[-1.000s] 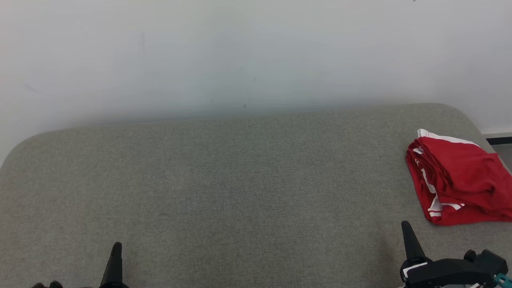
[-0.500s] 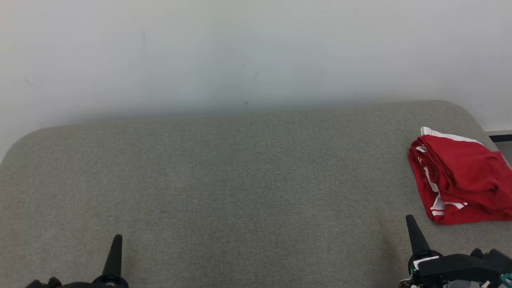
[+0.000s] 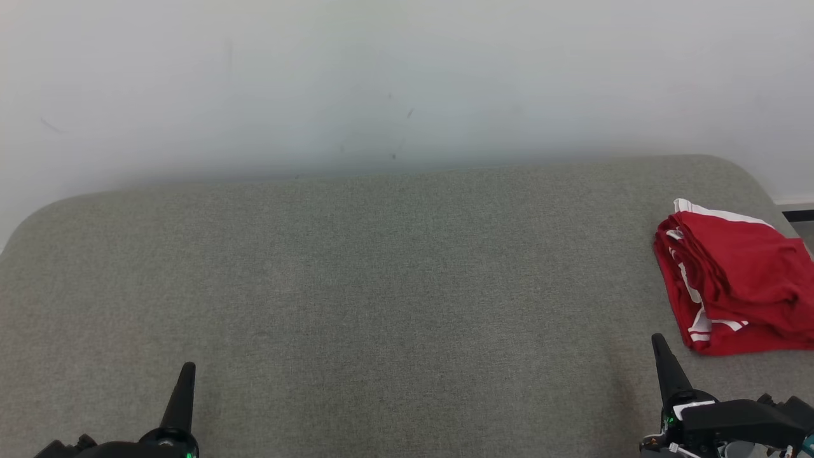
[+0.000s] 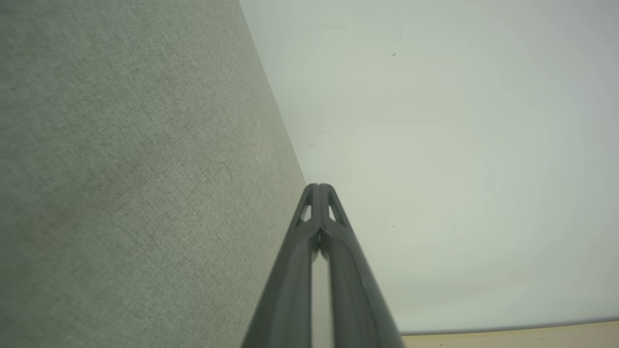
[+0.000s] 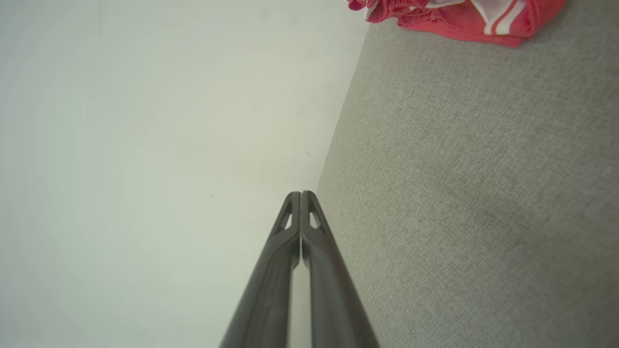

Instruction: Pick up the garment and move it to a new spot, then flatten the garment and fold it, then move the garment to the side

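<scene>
A wide counter [image 3: 381, 286] covered in grey woven fabric, with rounded far corners, stands against a plain pale wall [image 3: 407, 83]. A red garment [image 3: 738, 286] with white stripes and a white edge lies folded into a compact, slightly rumpled bundle at the far right side of the counter, running off the right edge of the head view. The left end effector [image 3: 186, 372] rises at the lower left, its two dark fingers pressed together with nothing between them. The right end effector [image 3: 659, 343] rises at the lower right, just in front of the garment's near corner but apart from it, its fingers likewise pressed together and holding nothing. In the right wrist view the garment [image 5: 464, 17] lies at the top edge, well beyond the closed fingertips.
</scene>
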